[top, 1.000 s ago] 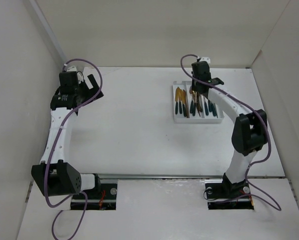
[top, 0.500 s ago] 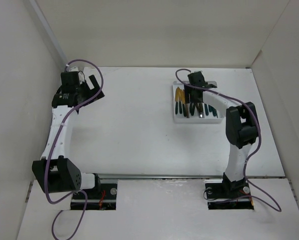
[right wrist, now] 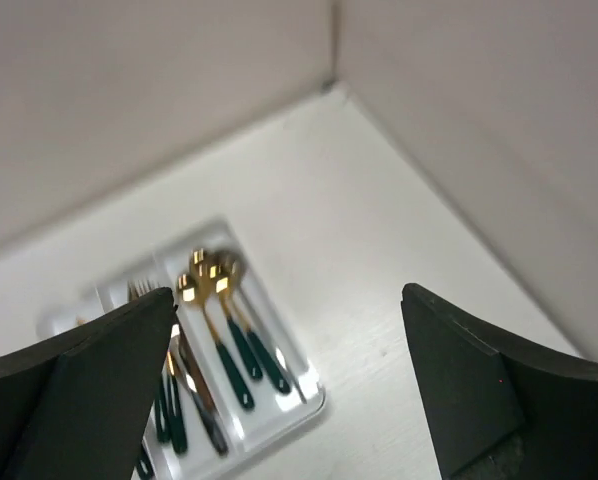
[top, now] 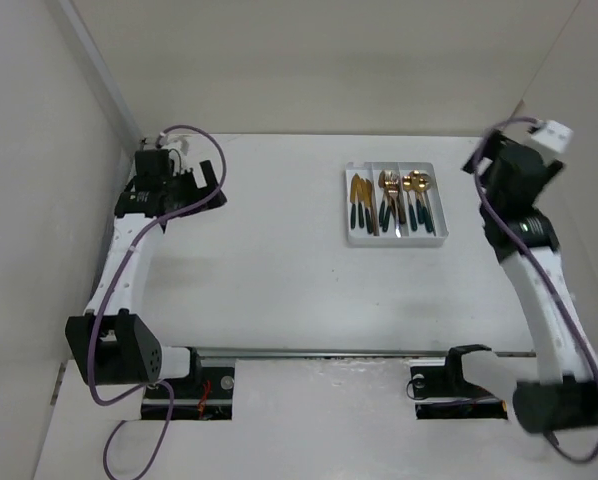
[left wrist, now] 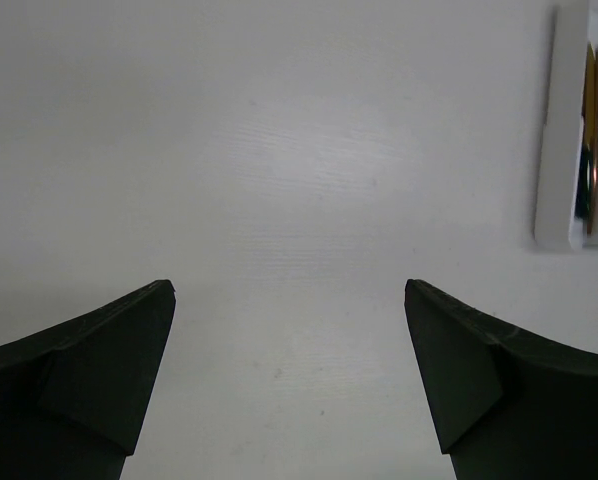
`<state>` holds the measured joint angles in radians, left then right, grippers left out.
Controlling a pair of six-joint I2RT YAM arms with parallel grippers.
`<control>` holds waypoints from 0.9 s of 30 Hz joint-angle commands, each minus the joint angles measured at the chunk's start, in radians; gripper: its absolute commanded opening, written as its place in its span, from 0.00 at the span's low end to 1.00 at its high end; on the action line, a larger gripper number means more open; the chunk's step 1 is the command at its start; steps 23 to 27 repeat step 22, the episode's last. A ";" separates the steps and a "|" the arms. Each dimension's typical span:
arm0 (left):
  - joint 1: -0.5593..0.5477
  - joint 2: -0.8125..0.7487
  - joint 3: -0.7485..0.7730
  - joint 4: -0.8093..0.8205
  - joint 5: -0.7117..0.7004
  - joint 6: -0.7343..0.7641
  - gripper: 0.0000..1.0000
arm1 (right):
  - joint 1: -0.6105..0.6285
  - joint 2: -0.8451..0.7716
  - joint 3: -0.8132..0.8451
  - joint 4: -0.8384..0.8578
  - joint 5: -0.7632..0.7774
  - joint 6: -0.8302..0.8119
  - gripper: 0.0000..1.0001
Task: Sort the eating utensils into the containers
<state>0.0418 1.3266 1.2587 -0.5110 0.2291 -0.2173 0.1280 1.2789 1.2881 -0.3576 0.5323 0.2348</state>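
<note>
Overhead, pale walls point(top: 279, 60) enclose table point(top: 279, 270) and tray point(top: 395, 241).

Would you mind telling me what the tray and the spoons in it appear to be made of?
The tray looks like white moulded plastic, smooth with thin walls. The spoons look like polished gold-toned metal, judging by bright glints on their bowls; their dark teal handles may be coated or resin, hard to tell.

White table point(top: 279, 280), pale walls point(top: 309, 60)
</note>
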 commanded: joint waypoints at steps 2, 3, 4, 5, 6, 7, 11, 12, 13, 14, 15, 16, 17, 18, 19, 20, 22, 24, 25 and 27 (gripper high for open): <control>-0.095 -0.018 -0.079 0.019 0.196 0.209 0.99 | -0.027 -0.344 -0.258 0.103 0.164 0.058 1.00; -0.130 -0.018 -0.108 0.019 0.173 0.238 0.99 | -0.027 -0.456 -0.298 0.091 0.164 0.058 1.00; -0.147 -0.035 -0.125 0.029 0.115 0.262 0.99 | -0.027 -0.505 -0.331 0.068 0.155 0.069 1.00; -0.160 -0.049 -0.146 0.055 0.084 0.283 0.99 | -0.027 -0.548 -0.373 0.039 0.138 0.069 1.00; -0.160 -0.067 -0.171 0.074 0.055 0.312 0.99 | -0.027 -0.587 -0.387 0.005 0.114 0.089 1.00; -0.171 -0.111 -0.227 0.095 0.032 0.321 0.99 | -0.027 -0.649 -0.401 -0.054 0.098 0.118 1.00; -0.171 -0.205 -0.346 0.160 -0.037 0.322 0.99 | -0.027 -0.745 -0.423 -0.191 0.069 0.245 1.00; -0.171 -0.217 -0.367 0.170 -0.048 0.302 0.99 | -0.027 -0.757 -0.423 -0.208 0.069 0.256 1.00; -0.171 -0.233 -0.392 0.204 -0.048 0.289 0.99 | -0.027 -0.771 -0.423 -0.221 0.069 0.256 1.00; -0.180 -0.263 -0.401 0.204 -0.048 0.289 0.99 | -0.027 -0.792 -0.423 -0.236 0.069 0.256 1.00; -0.180 -0.279 -0.401 0.204 -0.059 0.289 0.99 | -0.027 -0.802 -0.423 -0.245 0.069 0.256 1.00; -0.180 -0.294 -0.412 0.230 -0.071 0.289 0.99 | -0.027 -0.802 -0.423 -0.245 0.058 0.256 1.00; -0.180 -0.305 -0.412 0.230 -0.085 0.289 0.99 | -0.027 -0.815 -0.423 -0.257 0.058 0.277 1.00; -0.180 -0.323 -0.423 0.239 -0.096 0.289 0.99 | -0.027 -0.816 -0.414 -0.257 0.058 0.294 1.00; -0.180 -0.332 -0.436 0.239 -0.108 0.289 0.99 | -0.027 -0.816 -0.414 -0.257 0.058 0.308 1.00; -0.180 -0.342 -0.436 0.239 -0.108 0.289 0.99 | -0.027 -0.796 -0.400 -0.277 0.058 0.319 1.00; -0.171 -0.374 -0.446 0.249 -0.094 0.289 0.99 | -0.027 -0.759 -0.375 -0.319 0.081 0.366 1.00; -0.171 -0.374 -0.446 0.249 -0.094 0.289 0.99 | -0.027 -0.759 -0.375 -0.319 0.081 0.366 1.00; -0.171 -0.374 -0.446 0.249 -0.094 0.289 0.99 | -0.027 -0.759 -0.375 -0.319 0.081 0.366 1.00; -0.171 -0.374 -0.446 0.249 -0.094 0.289 0.99 | -0.027 -0.759 -0.375 -0.319 0.081 0.366 1.00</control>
